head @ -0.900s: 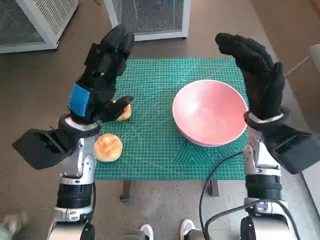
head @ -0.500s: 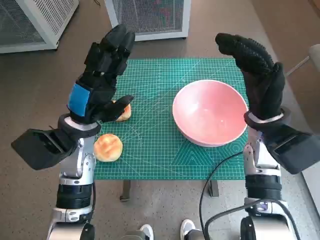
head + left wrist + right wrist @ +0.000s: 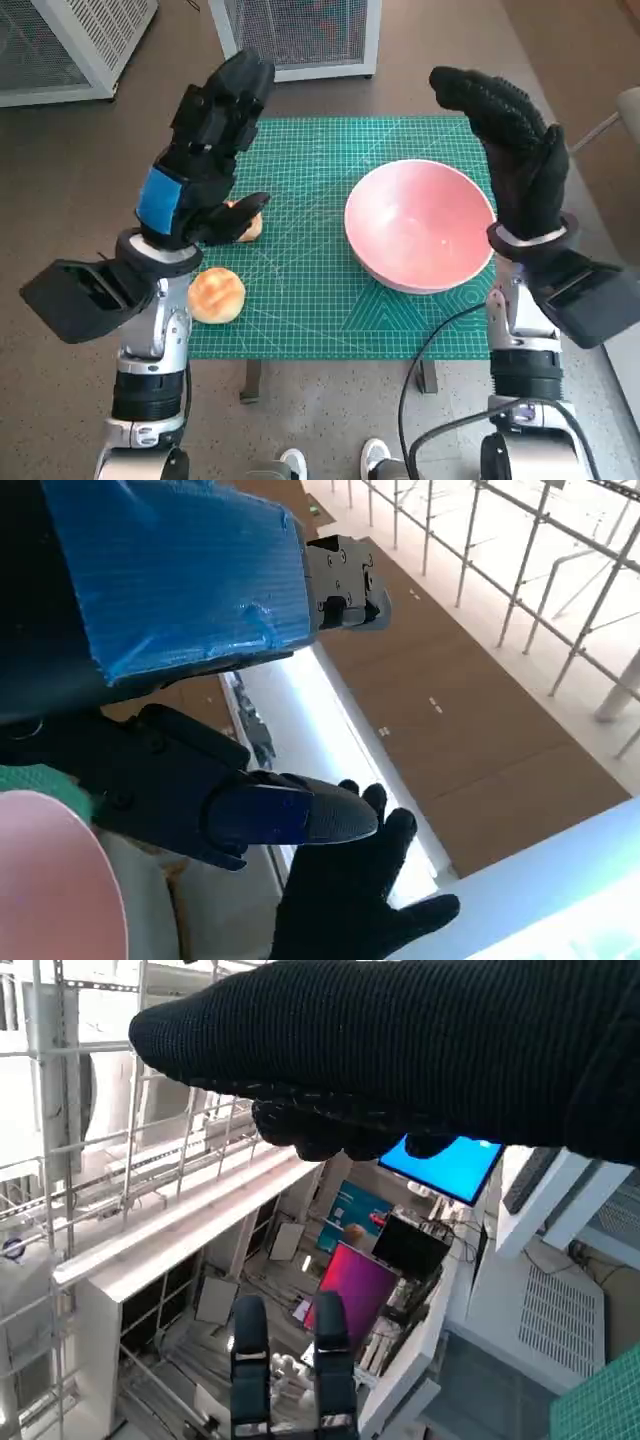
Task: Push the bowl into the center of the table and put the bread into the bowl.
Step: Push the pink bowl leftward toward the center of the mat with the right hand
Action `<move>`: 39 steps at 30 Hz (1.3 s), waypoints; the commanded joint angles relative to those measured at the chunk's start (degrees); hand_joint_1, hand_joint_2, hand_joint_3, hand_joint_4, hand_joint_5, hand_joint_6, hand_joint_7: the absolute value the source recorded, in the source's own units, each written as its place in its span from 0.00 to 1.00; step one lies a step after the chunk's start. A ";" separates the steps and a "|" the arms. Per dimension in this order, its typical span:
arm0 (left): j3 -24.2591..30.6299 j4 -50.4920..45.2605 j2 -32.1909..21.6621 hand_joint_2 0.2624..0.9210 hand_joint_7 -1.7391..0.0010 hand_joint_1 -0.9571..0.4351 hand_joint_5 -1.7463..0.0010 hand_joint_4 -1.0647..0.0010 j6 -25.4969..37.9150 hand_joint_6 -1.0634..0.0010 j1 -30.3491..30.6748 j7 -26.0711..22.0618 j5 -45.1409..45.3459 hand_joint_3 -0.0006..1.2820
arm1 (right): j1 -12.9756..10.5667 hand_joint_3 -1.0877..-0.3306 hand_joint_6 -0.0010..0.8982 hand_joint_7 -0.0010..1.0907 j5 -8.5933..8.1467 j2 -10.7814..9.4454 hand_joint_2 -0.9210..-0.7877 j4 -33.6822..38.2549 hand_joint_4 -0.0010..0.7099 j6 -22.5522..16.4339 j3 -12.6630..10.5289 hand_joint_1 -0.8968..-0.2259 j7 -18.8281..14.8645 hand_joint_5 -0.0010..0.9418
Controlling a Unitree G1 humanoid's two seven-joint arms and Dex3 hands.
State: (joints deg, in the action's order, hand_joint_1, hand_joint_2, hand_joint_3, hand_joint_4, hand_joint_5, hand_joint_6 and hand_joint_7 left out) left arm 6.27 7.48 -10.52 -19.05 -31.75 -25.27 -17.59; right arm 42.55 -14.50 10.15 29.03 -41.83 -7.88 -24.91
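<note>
A pink bowl (image 3: pixel 420 225) sits on the right part of the green cutting mat (image 3: pixel 310 280); its rim (image 3: pixel 60 880) shows in the left wrist view. One bread roll (image 3: pixel 216 294) lies at the mat's near left corner. A second roll (image 3: pixel 245 224) peeks out behind my left thumb. My left hand (image 3: pixel 205 150) is raised above the mat's left side, fingers spread, holding nothing. My right hand (image 3: pixel 510 150) is lifted over the bowl's right edge, fingers extended, empty. The left wrist view also catches the right glove (image 3: pixel 360 890). The left hand's fingers (image 3: pixel 290 1360) show in the right wrist view.
White mesh cabinets (image 3: pixel 300 35) stand beyond the mat's far edge, another (image 3: pixel 70 45) at the far left. A black cable (image 3: pixel 430 350) hangs below the table's front edge beside my right arm. Shoes (image 3: pixel 380 458) show on the floor near the table's front.
The left hand's fingers have shifted slightly. The right hand, bowl and both rolls have stayed put.
</note>
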 commanded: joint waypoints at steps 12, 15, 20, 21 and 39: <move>0.07 0.28 0.10 1.00 0.75 0.25 1.00 0.90 -1.43 1.00 0.96 1.01 2.11 0.23 | 2.15 0.51 0.00 0.54 1.97 5.88 0.00 17.35 0.31 -5.22 -5.20 0.48 2.74 0.00; 0.01 0.34 0.09 1.00 0.75 0.24 1.00 0.90 -1.80 1.00 1.10 1.24 2.55 0.24 | 3.13 0.51 0.00 0.53 3.31 7.37 0.00 22.73 0.30 -6.26 -6.14 0.47 4.82 0.00; 0.12 0.61 0.04 1.00 0.75 0.24 1.00 0.90 -2.23 1.00 1.26 1.52 2.81 0.25 | 4.95 0.48 0.00 0.47 5.73 10.05 0.00 31.82 0.29 -6.43 -7.18 0.49 9.35 0.00; 0.19 0.79 0.02 1.00 0.75 0.24 1.00 0.90 -2.35 1.00 1.28 1.48 2.75 0.25 | 5.27 0.48 0.00 0.47 6.14 10.48 0.00 33.54 0.29 -6.00 -7.31 0.50 10.34 0.00; 0.74 1.20 -0.53 1.00 0.75 0.23 1.00 0.90 -3.09 1.00 2.16 0.90 1.93 0.25 | 6.00 0.37 0.01 0.42 2.45 9.11 0.00 46.03 0.16 13.59 -13.21 0.59 13.07 0.00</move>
State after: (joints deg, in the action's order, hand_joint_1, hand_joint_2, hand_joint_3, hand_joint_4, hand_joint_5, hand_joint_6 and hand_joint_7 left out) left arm 6.67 8.43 -10.57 -21.65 -30.37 -24.17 -15.55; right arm 49.43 -11.03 20.77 73.41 -32.10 -19.82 -11.52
